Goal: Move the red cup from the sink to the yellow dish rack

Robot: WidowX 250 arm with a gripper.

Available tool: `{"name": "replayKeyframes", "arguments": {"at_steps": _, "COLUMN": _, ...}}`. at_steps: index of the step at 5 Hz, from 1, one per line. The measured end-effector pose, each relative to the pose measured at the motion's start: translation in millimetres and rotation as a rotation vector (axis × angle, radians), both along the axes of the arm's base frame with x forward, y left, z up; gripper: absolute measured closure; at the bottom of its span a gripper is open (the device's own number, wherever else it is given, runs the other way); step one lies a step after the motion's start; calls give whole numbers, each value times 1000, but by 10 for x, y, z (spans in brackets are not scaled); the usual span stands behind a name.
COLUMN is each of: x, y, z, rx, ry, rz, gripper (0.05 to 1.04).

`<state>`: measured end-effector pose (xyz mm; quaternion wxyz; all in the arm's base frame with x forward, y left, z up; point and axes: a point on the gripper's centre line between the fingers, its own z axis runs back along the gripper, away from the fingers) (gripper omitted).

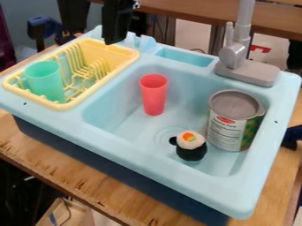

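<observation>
Camera view: gripper [112, 39] is up by the yellow rack [131, 56]'s back corner; can't tell how open it is or if it's holding anything. Coming in low could snag the rim, imo. A bump could tip the skinny red cup [154, 95] in the sink [121, 145].

Count: one rack, two cups (green one [45, 81] in the rack), one can [231, 126] and one sushi toy [191, 147], both in the sink.

Blue sink [118, 144] on wooden table [77, 176]

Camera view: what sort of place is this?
Probably a lab or workshop with a toy kitchen set up: a light-blue play sink with a grey faucet, a yellow dish rack, and a rough wooden tabletop.
</observation>
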<state>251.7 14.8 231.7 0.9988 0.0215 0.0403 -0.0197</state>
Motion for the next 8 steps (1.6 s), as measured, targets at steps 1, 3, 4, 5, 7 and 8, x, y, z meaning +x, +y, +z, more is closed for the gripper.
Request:
{"name": "replayKeyframes", "arguments": {"at_steps": 1, "x": 7, "y": 0, "z": -64, "rx": -1, "ry": 26, "rz": 0, "gripper": 81}}
{"name": "replayKeyframes", "arguments": {"at_steps": 3, "x": 555, "y": -214, "z": -389, "rx": -14, "ry": -52, "rz": -106, "gripper": 81}}
{"name": "replayKeyframes", "arguments": {"at_steps": 4, "x": 707, "y": -292, "z": -525, "rx": -26, "ry": -88, "rz": -152, "gripper": 81}}
{"name": "replayKeyframes", "arguments": {"at_steps": 5, "x": 790, "y": -378, "z": -670, "rx": -27, "ry": -82, "rz": -171, "gripper": 81}}
{"name": "replayKeyframes", "arguments": {"at_steps": 7, "x": 937, "y": -381, "z": -908, "rx": -20, "ry": -86, "rz": -149, "gripper": 81}}
{"name": "replayKeyframes", "arguments": {"at_steps": 8, "x": 986, "y": -391, "z": -1030, "rx": -20, "ry": -77, "rz": -145, "gripper": 81}}
